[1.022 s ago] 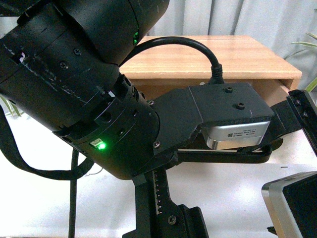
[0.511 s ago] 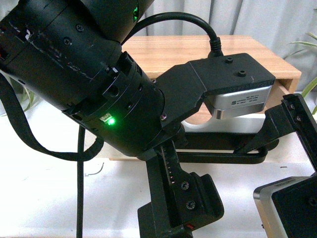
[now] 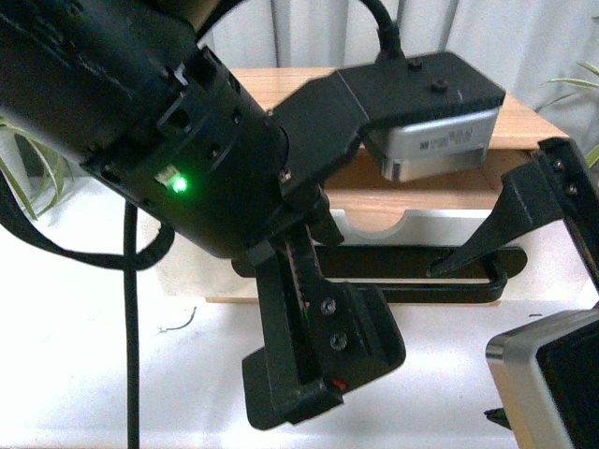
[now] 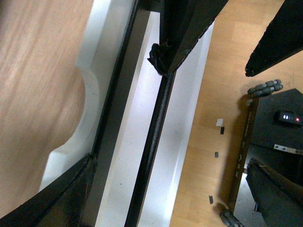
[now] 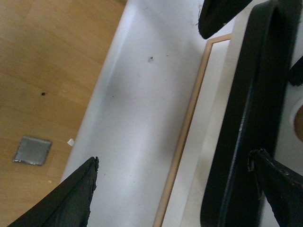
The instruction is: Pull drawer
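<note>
The drawer [image 3: 440, 223] has a white front with a half-round notch [image 3: 372, 224] and stands pulled a little out of the wooden cabinet [image 3: 505, 120]. Its long black bar handle [image 3: 426, 281] lies across the front. My left arm [image 3: 187, 140] fills the middle of the front view. In the left wrist view my left gripper [image 4: 170, 198] is open, with the bar handle [image 4: 150, 142] running between its fingers. My right gripper [image 5: 175, 194] is open too, one finger [image 5: 279, 189] over the handle [image 5: 244, 123]. From the front, a right finger [image 3: 496, 229] points at the handle's right end.
The cabinet stands on a white table [image 3: 75, 355]. Plant leaves show at the left [image 3: 19, 168] and right [image 3: 585, 79], with a curtain [image 3: 533, 37] behind. Below the table's edge are wooden floor [image 4: 222, 85] and a black wheeled base [image 4: 279, 118].
My left arm has risen in the front view, uncovering the drawer's white front, notch and handle. The right finger has swung left toward the handle's end.
</note>
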Controlling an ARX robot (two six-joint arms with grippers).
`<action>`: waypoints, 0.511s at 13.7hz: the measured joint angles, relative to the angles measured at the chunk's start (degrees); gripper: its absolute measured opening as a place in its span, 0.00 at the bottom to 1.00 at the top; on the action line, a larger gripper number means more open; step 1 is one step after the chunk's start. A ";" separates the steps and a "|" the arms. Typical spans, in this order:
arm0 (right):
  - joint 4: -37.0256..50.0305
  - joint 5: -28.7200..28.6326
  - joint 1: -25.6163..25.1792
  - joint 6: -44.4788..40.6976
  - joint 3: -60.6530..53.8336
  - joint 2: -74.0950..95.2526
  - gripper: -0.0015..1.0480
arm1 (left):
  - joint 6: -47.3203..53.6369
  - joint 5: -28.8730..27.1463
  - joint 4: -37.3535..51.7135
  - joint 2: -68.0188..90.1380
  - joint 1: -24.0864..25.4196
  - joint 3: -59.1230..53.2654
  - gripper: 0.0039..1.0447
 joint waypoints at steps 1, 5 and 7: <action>-1.64 -0.61 -0.13 -0.20 0.77 -1.64 0.94 | -0.13 0.63 -0.28 -1.84 0.50 0.15 0.94; -2.84 -5.44 -5.11 2.01 3.58 -6.93 0.94 | -4.00 4.37 1.16 -11.26 5.70 0.79 0.94; 10.56 -9.35 -10.67 15.26 3.83 -9.01 0.94 | -11.19 8.26 9.44 -19.93 14.47 -3.61 0.94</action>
